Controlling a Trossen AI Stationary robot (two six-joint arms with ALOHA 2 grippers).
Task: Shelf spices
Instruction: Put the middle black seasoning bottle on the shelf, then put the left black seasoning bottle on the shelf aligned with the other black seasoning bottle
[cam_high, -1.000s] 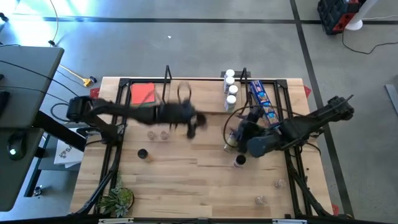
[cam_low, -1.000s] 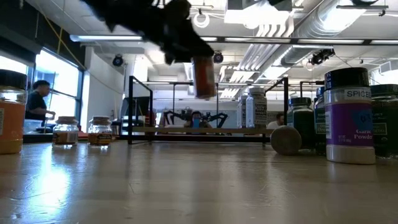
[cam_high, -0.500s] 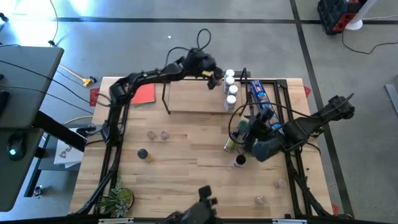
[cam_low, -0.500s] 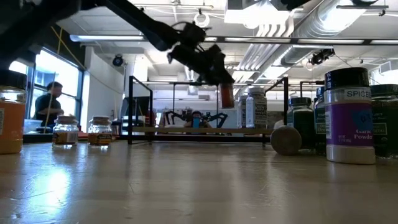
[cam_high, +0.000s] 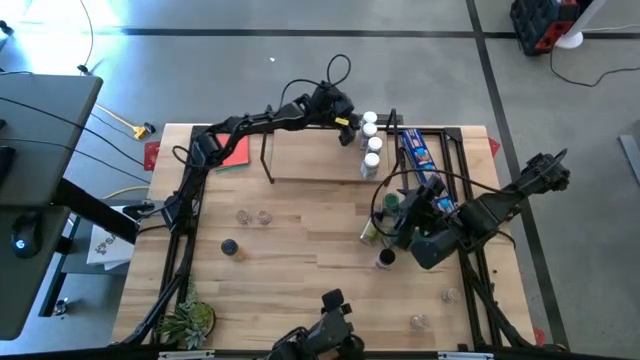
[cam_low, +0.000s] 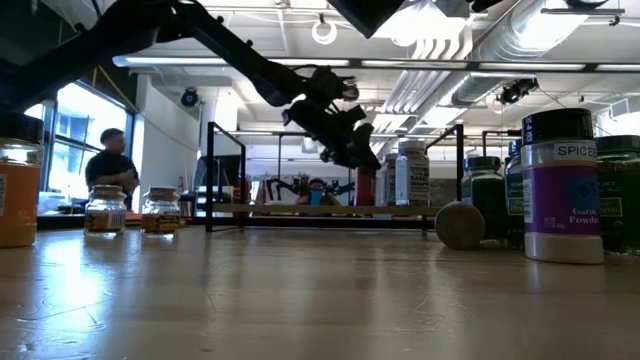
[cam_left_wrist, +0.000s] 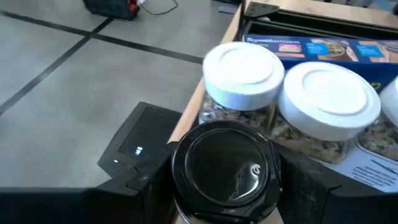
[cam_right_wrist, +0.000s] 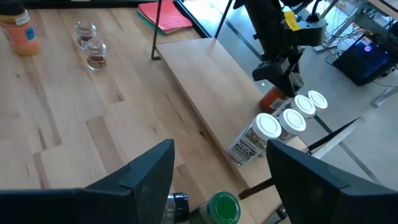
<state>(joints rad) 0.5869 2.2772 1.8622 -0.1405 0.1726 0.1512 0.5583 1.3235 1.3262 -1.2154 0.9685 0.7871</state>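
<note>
Standing in a row on the shelf (cam_high: 310, 155) are 4 white-lidded jars (cam_high: 372, 144), just beside the left end effector (cam_high: 351, 126), which pinches a black-lidded jar (cam_left_wrist: 225, 167) with reddish contents at the row's far end (its lid fills the left wrist view, touching-close to 2 of the white lids). The left arm stretches long across the bench (cam_high: 300, 250) from its base, wrist bent down over the shelf's far edge. Near the right end effector (cam_right_wrist: 217, 180), whose fingers are spread with nothing between them, sit a green-lidded jar (cam_right_wrist: 222, 207) and a black-lidded one; 2 small clear jars (cam_high: 252, 216) stand well apart from it.
</note>
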